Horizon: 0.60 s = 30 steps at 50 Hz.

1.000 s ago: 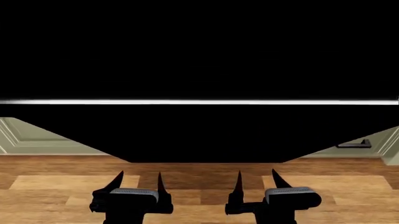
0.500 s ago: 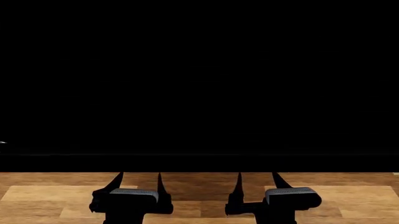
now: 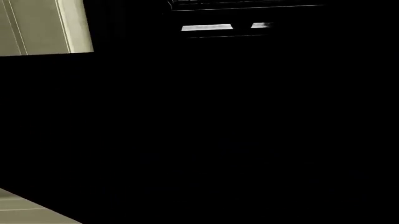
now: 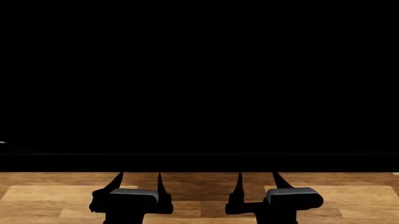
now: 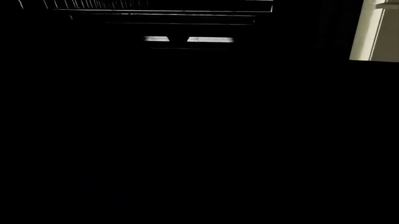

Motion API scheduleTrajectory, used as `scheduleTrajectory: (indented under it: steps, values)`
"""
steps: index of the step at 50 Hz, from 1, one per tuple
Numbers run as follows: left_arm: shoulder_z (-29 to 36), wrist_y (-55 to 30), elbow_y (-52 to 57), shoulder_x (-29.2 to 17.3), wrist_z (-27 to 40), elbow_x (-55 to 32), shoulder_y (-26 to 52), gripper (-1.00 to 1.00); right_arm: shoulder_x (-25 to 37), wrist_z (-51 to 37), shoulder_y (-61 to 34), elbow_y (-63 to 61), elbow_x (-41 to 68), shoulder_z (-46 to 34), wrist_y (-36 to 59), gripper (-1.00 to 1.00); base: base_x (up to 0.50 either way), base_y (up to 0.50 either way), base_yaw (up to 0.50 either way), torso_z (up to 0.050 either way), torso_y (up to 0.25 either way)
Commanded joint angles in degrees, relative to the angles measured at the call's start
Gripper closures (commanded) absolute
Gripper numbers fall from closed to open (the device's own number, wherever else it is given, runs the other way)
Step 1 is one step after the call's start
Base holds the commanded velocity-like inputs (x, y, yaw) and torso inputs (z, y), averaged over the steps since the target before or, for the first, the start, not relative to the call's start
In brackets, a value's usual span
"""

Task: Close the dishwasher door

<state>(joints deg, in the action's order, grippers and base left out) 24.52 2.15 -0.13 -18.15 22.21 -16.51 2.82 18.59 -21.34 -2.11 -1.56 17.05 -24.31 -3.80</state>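
Note:
The dishwasher door (image 4: 199, 93) is a big glossy black panel that fills the head view down to the floor strip; its grey top strip is not in view. My left gripper (image 4: 139, 175) and right gripper (image 4: 256, 175) are side by side at the bottom. Both are open and empty, with their fingertips pointing at the panel's lower edge and seeming to reach it. Black surface (image 3: 218, 130) fills the left wrist view and also the right wrist view (image 5: 187, 140); my jaws cannot be made out there.
Light wooden floor (image 4: 199, 196) lies under both grippers. A pale green cabinet panel shows at a corner of the left wrist view (image 3: 37, 28) and of the right wrist view (image 5: 374, 32). Thin rack-like lines (image 5: 156, 7) and bright slots (image 3: 207, 27) show in the black.
Since a second ago the black panel has grown to fill the head view; its white strip and the side cabinets have gone from sight. Over the last half second almost nothing moved.

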Motion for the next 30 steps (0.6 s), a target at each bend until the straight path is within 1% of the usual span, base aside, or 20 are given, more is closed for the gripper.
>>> scheduleTrajectory:
  steps: [1, 16, 30]
  values:
    - [0.14, 0.04, -0.02, -0.09, 0.14, -0.06, 0.1, -1.0, 0.11, -0.05, 0.0, -0.07, 0.2, -0.09, -0.17, -1.0, 0.0, 0.0, 0.0, 0.0, 0.0]
    - [0.36, 0.04, -0.02, -0.24, 0.04, -0.35, 0.28, -1.0, 0.21, -0.21, -0.02, -0.55, 0.61, -0.21, 0.0, -1.0, 0.0, 0.0, 0.0, 0.0, 0.0]
    - [0.19, 0.0, 1.48, -0.8, -0.22, -0.96, 1.01, -1.0, 0.93, -1.04, -0.02, -3.73, 1.47, 0.05, 1.63, -1.0, 0.0, 0.0, 0.0, 0.0, 0.0]
